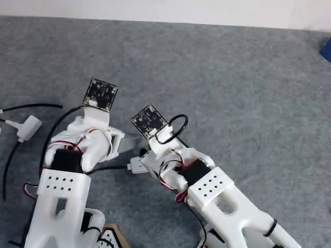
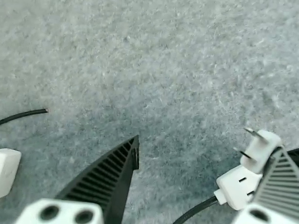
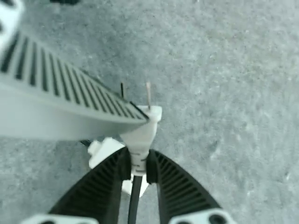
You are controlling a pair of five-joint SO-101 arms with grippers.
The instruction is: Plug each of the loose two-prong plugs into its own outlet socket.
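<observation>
The right end effector (image 3: 138, 155) is clamped narrow on a white two-prong plug (image 3: 140, 130). Its prongs point away from the fingers, and its black cord (image 3: 134, 200) trails between them, above the table (image 1: 248, 77) toward its front edge. The left end effector (image 2: 209, 144) gapes wide, one finger (image 2: 278, 176) just beside that plug. A second plug (image 1: 28, 126) lies well apart, toward the table's left edge.
</observation>
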